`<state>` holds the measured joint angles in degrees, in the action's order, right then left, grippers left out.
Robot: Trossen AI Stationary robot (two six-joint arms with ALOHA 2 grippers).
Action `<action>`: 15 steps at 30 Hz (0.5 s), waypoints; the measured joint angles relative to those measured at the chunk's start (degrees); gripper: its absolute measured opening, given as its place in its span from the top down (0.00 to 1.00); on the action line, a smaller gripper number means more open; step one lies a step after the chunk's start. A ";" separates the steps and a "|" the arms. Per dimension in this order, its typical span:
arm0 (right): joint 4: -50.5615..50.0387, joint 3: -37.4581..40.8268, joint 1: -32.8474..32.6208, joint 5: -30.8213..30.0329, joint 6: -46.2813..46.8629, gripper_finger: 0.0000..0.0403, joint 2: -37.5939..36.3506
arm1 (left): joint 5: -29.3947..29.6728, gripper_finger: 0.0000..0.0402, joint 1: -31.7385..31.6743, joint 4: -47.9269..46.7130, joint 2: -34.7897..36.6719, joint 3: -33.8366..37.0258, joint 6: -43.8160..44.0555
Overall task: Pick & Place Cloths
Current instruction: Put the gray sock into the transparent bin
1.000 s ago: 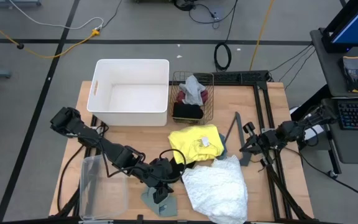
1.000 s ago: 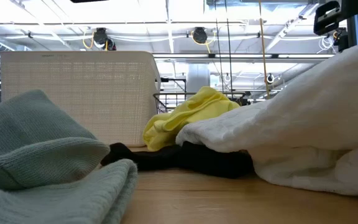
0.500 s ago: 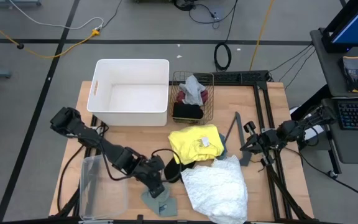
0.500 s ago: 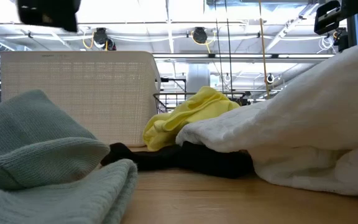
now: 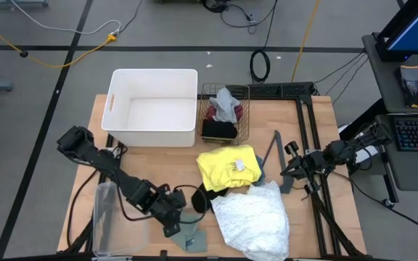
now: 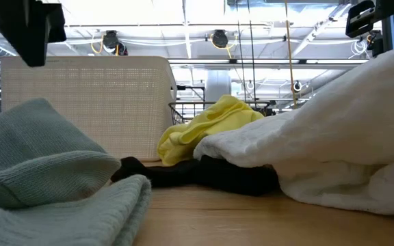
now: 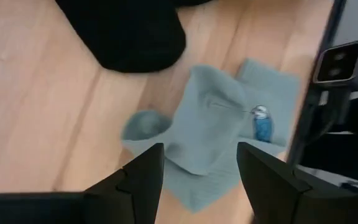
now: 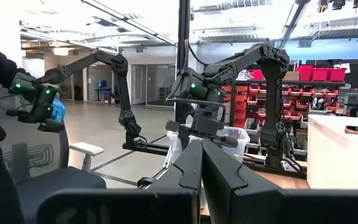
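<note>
The wooden table (image 5: 325, 145) carries a white bin (image 5: 153, 106), wire basket (image 5: 225, 114), and yellow (image 5: 227, 167), white lacy (image 5: 252, 221) and sage-green (image 5: 187, 235) cloths.

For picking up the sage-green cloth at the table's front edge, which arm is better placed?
Left. The left gripper hangs open directly over the sage-green cloth; the right gripper, shut, waits beyond the white lacy cloth.

Two dark, jointed arms with black cables looped along them; the left gripper (image 7: 201, 171) has broad, matte black, angular fingers (image 7: 143, 177).
</note>
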<state>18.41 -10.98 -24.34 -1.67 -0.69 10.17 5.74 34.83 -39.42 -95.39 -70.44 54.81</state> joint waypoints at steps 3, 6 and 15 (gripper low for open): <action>0.00 0.00 0.00 -0.02 0.00 1.00 0.00 | 1.31 0.48 0.35 -0.14 -1.01 0.27 -0.86; 0.03 0.00 0.00 -0.02 0.00 1.00 0.00 | 2.12 0.48 0.49 0.27 -2.30 0.32 -1.60; 0.22 0.00 0.00 -0.03 0.02 1.00 0.00 | 1.80 0.48 0.48 0.95 -8.66 0.32 -5.02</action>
<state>18.63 -10.98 -24.34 -1.70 -0.67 10.17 7.54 35.31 -38.47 -104.05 -70.13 49.78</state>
